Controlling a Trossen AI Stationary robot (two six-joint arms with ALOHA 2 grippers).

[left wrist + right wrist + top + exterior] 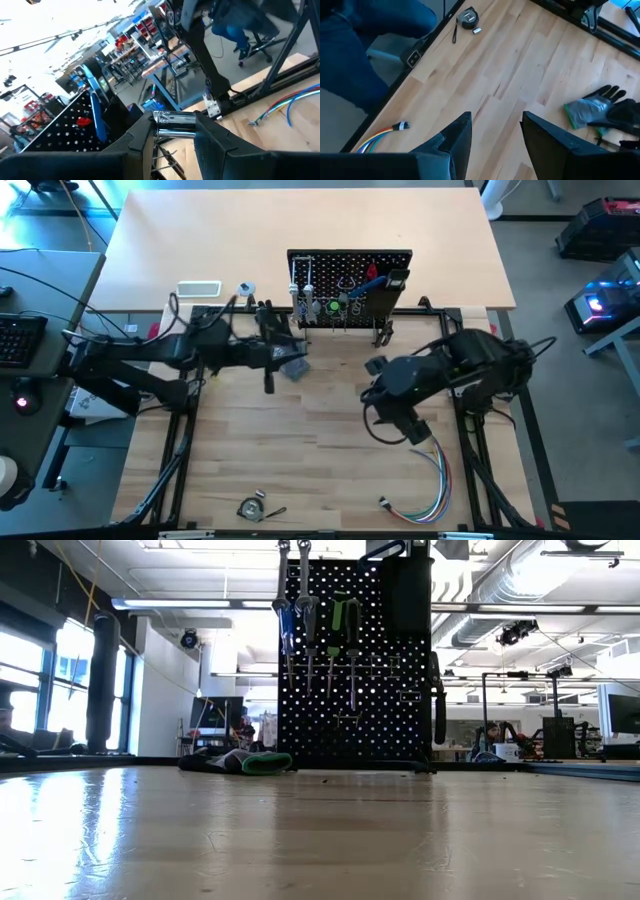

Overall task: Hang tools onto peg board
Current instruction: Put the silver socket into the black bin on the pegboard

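While tools (340, 625) hang, peg board (350, 265) bin's contents are hidden.

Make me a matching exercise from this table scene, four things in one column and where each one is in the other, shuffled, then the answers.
Things:
1. tape measure
2. glove
3. coloured wires
4. chrome tool

Places:
A. between the left gripper's fingers
B. near table edge, left arm's side
C. near table edge, right arm's side
D. on the table before the peg board

Pairs: 1-B, 2-D, 3-C, 4-A

Glove (293, 366) in front of peg board (350, 270).
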